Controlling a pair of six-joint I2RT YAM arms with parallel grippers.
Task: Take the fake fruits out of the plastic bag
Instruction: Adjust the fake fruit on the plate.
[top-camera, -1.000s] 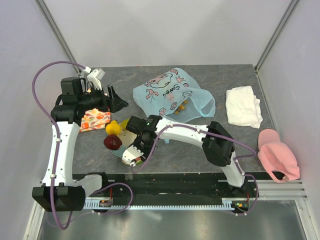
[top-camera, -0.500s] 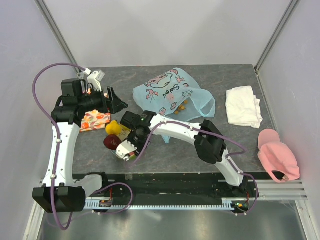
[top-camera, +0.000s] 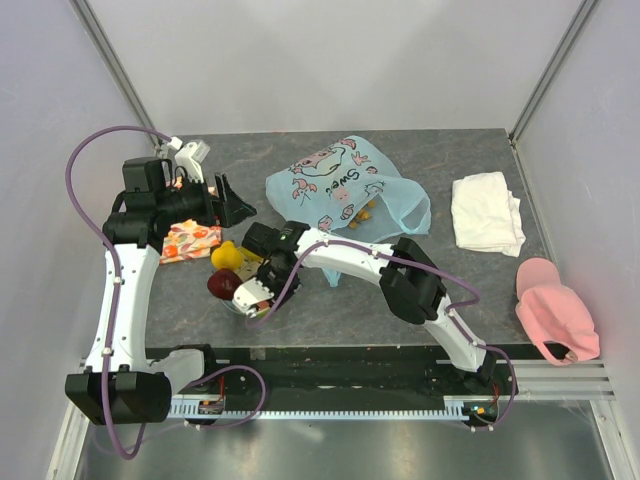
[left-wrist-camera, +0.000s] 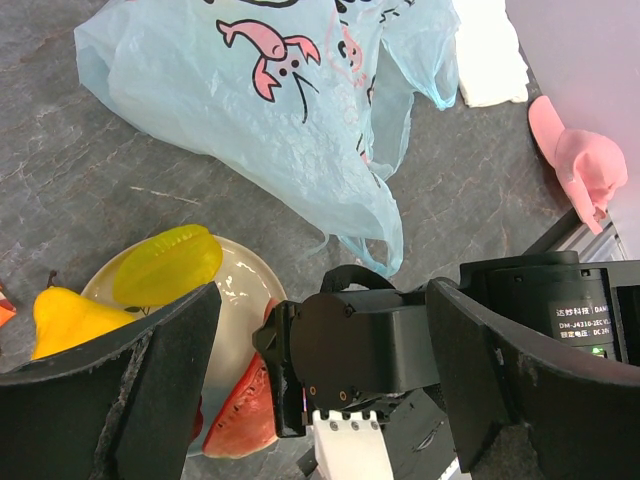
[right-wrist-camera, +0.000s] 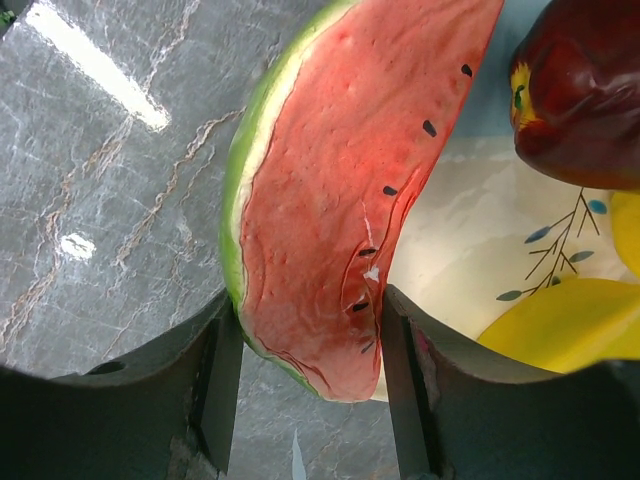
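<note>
**A:** From above, where does the plastic bag (top-camera: 340, 188) lie?

**B:** At the far middle of the table (top-camera: 480, 290), crumpled, with small yellow-orange pieces (top-camera: 364, 212) showing through its thin side. The right gripper (top-camera: 245, 303) is well apart from it, at about 7 o'clock of the bag. It points down just beside the dark red apple (top-camera: 221, 285) and the yellow fruit (top-camera: 226, 256). What it grips is hidden from up here.

**A:** And the left gripper (top-camera: 234, 203)?

**B:** It hangs at 9 o'clock of the bag, jaws spread wide with nothing between them.

**A:** What does the left wrist see?

**B:** Its own fingers (left-wrist-camera: 120, 400) stand far apart in the lower corners. The bag fills the view from 10 to 1 o'clock. The plate (left-wrist-camera: 240, 290) sits at 8 o'clock with a yellow slice (left-wrist-camera: 168, 278) on it. At 7 o'clock the watermelon slice (left-wrist-camera: 248, 418) shows, right against the right arm's black housing.

**A:** And the right wrist?

**B:** There the watermelon slice runs from 1 o'clock down to 6 o'clock. Its lower tip is clamped between the two fingers, partly closed, with a pad touching each side. The green rind faces 9 o'clock, over bare table. The plate lies behind the slice toward 3 o'clock, with the apple at 2 o'clock and a yellow piece at 4 o'clock. I cannot tell whether the slice rests on the plate's rim or hangs above it.
</note>
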